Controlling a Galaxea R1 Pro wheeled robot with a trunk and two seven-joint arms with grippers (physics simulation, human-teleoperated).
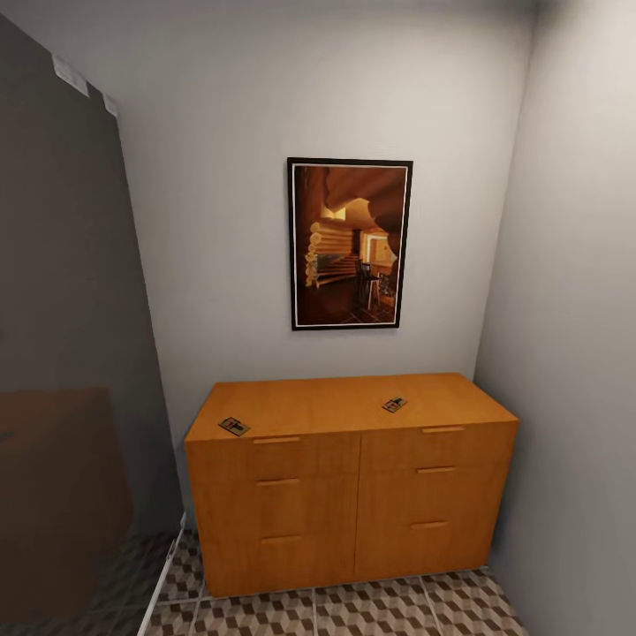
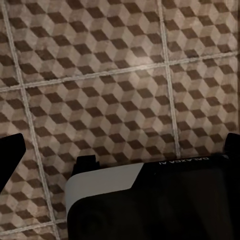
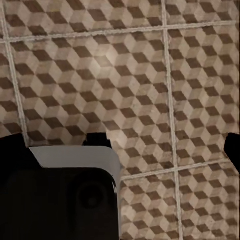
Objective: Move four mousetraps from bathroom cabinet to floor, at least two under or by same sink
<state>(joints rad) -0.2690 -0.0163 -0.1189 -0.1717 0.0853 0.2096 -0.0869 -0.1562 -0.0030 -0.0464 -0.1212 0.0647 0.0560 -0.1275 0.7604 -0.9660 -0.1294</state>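
At the edges of the left wrist view, two dark fingertips (image 2: 11, 160) stand far apart with nothing between them; the left gripper (image 2: 120, 155) is spread wide and empty over the bathroom floor (image 2: 125, 75), cube-patterned tiles with pale grout lines. Under it, part of the robot's base (image 2: 150, 200), black with a grey-white corner. Right wrist view much the same: dark fingertips (image 3: 232, 147) at either edge, right gripper (image 3: 120, 145) wide and holding nothing, tiled floor below, base corner in shot.

Further out, head view: the cabinet (image 1: 353, 495), orange-brown, stands against a pale wall in a narrow alcove, drawers shut, bar handles. Two mousetraps lie flat on its top, well apart: one (image 1: 234, 427) near the front left corner, the other (image 1: 395, 405) right of centre and further back. Above the cabinet hangs a framed picture (image 1: 350, 244) in dark orange tones. A grey panel (image 1: 62, 309) fills the left side
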